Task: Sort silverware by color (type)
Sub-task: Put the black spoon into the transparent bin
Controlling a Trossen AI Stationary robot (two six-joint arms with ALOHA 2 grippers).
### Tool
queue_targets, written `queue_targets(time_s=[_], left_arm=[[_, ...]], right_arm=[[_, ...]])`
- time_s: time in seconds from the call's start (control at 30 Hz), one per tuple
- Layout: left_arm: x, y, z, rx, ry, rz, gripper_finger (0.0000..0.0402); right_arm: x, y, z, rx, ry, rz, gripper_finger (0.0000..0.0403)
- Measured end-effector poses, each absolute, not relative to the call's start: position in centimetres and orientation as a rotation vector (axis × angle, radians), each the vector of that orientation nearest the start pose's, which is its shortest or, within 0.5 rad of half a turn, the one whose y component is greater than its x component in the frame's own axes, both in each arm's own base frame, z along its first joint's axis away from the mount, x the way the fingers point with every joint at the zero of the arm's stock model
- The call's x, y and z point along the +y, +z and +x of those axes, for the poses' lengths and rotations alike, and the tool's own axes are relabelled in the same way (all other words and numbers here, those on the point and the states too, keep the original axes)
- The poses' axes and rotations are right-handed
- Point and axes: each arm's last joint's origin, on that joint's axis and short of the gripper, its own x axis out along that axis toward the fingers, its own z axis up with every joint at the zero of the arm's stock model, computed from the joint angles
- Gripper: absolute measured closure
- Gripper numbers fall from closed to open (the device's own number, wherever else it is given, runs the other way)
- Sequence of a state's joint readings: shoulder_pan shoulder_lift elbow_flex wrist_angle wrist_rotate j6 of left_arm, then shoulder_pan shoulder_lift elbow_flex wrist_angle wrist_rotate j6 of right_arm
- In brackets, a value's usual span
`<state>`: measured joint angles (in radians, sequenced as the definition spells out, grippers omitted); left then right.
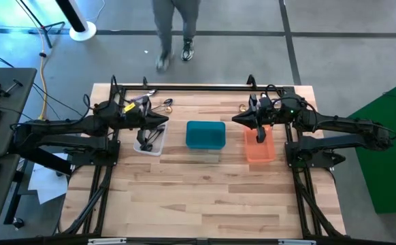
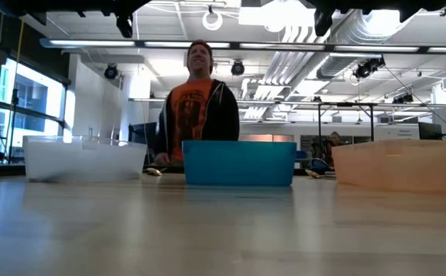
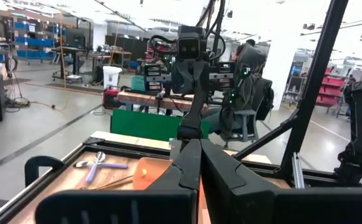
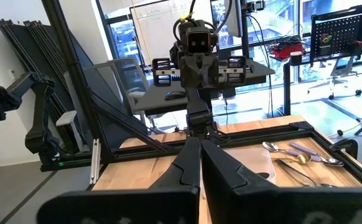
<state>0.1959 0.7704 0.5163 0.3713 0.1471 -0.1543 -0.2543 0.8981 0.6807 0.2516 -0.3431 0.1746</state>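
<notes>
1. Judged from the layout, sorting is between picks: the left gripper [image 1: 162, 122] is closed above the clear bin [image 1: 141, 147], holding nothing I can see; the right gripper [image 1: 237, 120], likewise closed and empty-looking, hangs by the orange bin [image 1: 260, 152].
2. Loose silverware [image 1: 158, 104] lies at the surface's [image 1: 205, 190] far left edge; the next move likely calls for opening a gripper over one piece.
3. The high view shows utensils in the clear bin; the low view shows bin walls, the teal bin [image 2: 238, 162] and a person [image 2: 198, 107] beyond.
</notes>
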Motion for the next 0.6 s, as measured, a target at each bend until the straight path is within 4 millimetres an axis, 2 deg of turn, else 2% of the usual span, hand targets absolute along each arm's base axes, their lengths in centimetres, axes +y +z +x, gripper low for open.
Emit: queue_targets(time_s=[0.6], left_arm=[[3.20, 29.45, 17.59, -0.114, 0.057, -0.113, 0.0401]], right_arm=[[-4.25, 31.61, 20.22, -0.012, 0.090, 0.148, 0.0402]])
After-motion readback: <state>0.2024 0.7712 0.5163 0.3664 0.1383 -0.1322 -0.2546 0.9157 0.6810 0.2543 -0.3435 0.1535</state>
